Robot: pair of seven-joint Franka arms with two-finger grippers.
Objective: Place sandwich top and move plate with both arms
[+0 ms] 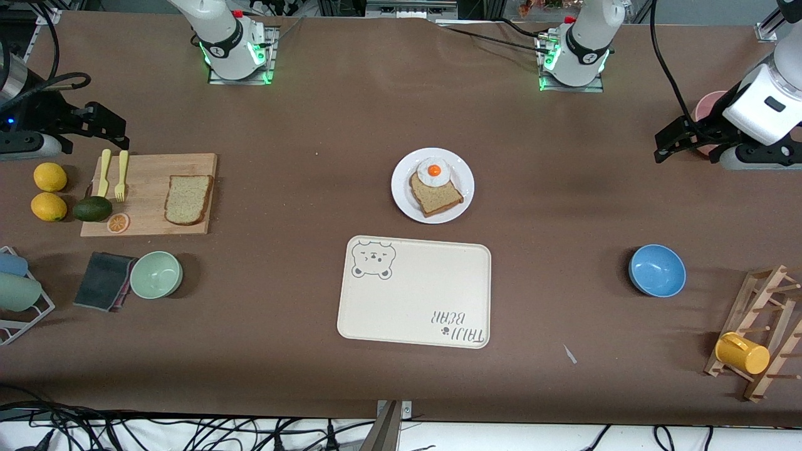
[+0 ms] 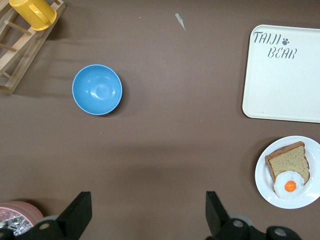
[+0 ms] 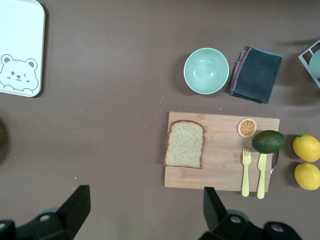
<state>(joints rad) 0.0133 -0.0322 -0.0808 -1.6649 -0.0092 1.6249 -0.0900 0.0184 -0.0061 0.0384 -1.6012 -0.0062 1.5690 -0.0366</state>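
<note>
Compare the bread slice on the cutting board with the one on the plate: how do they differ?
The sandwich top lies bare on the wooden cutting board, toward the right arm's end; the darker slice lies on the white plate mid-table. The sandwich top is lighter tan and looks larger; the darker slice is smaller and browner. The darker slice has a fried egg overlapping it; nothing covers the sandwich top. Both lie flat and neither is held.
</note>
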